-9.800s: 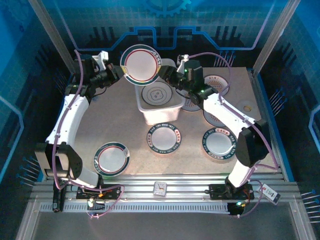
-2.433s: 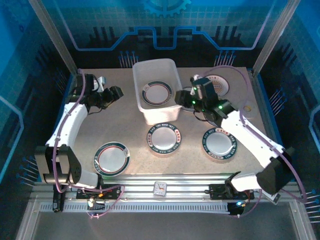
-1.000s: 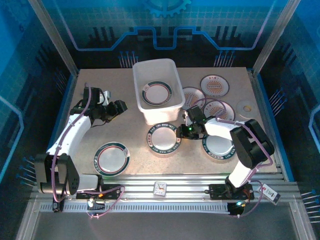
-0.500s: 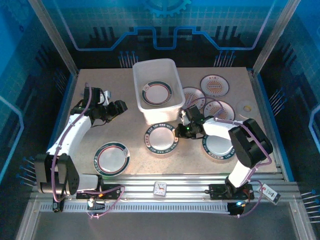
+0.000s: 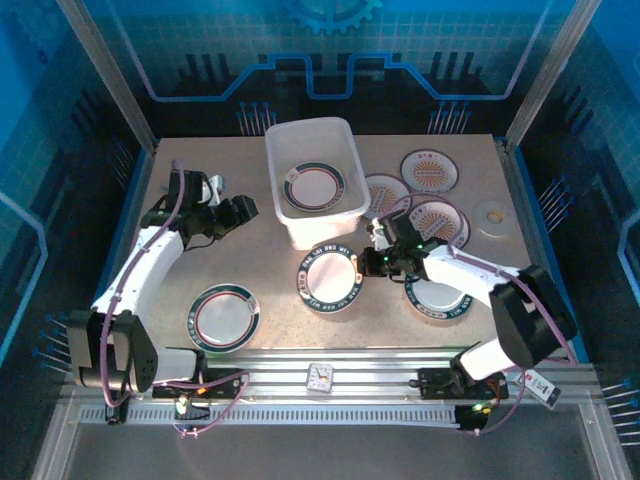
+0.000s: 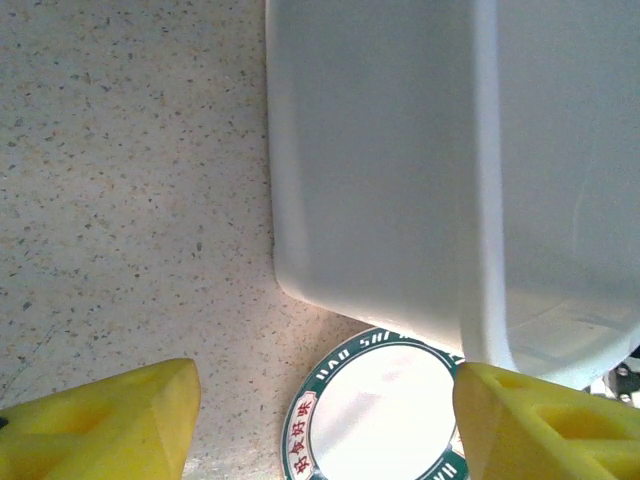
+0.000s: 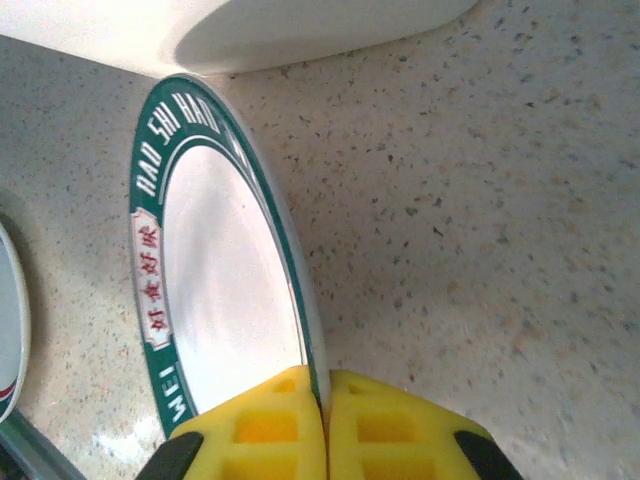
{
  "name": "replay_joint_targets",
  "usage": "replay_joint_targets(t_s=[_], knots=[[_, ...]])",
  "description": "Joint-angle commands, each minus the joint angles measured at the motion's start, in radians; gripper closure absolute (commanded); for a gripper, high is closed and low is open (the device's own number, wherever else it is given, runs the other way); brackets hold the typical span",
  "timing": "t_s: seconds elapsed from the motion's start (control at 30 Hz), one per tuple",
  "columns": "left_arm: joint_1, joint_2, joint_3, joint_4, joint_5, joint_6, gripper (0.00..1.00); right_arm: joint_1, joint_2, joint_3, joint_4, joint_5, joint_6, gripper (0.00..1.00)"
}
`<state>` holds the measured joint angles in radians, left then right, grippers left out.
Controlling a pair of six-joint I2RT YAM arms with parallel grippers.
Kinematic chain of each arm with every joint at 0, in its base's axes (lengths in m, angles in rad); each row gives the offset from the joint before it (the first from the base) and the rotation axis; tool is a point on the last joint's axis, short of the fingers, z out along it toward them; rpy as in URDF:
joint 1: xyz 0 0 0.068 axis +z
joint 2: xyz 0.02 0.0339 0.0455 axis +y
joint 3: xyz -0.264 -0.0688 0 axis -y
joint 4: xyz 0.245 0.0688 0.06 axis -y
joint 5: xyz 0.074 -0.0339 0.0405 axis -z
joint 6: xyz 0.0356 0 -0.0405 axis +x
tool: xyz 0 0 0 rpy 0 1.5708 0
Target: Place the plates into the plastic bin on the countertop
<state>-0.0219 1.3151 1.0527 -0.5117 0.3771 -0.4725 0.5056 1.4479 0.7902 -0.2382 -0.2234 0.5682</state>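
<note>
Top external view, contents as they stand.

Plastic bin (image 5: 318,232): far centre of the countertop (image 5: 230,260), with one dark-rimmed plate (image 5: 313,186) lying flat inside.

Right gripper (image 5: 372,262): just on the near side of the bin, fingers closed on the right edge of a green-rimmed lettered plate (image 5: 328,282). In the right wrist view both yellow pads (image 7: 250,430) pinch that rim; the plate is tilted, its far edge close by the bin's wall.

Left gripper (image 5: 245,207): left of the bin, over bare countertop. In the left wrist view its yellow fingers (image 6: 100,420) are spread wide with nothing between them.

Loose plates on the countertop:
- near-left plate (image 5: 224,317), dark-rimmed
- near-right plate (image 5: 435,292), dark-rimmed, partly under the right arm
- orange sunburst plates (image 5: 430,170), clustered right of the bin

Small pale disc (image 5: 490,213): near the right edge.
</note>
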Motion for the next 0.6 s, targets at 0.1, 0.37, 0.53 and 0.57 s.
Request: replay_joint_targets(t_s=[0.1,0.37,0.53,0.57], knots=[[-0.021,-0.056,0.052,-0.002,-0.012,-0.004,0.31,-0.001,-0.202,-0.037,-0.236,0.135,0.025,1.0],[-0.026,-0.052,0.097,-0.007,-0.014,0.022,0.31,-0.088,-0.509,-0.046,-0.37,0.231,0.12,1.0],[-0.027,-0.005,0.128,0.007,-0.005,0.023,0.31,-0.158,-0.622,0.081,-0.576,0.394,0.168,1.0],[-0.027,0.005,0.136,0.01,-0.003,0.023,0.31,-0.175,-0.636,0.117,-0.605,0.419,0.173,1.0]])
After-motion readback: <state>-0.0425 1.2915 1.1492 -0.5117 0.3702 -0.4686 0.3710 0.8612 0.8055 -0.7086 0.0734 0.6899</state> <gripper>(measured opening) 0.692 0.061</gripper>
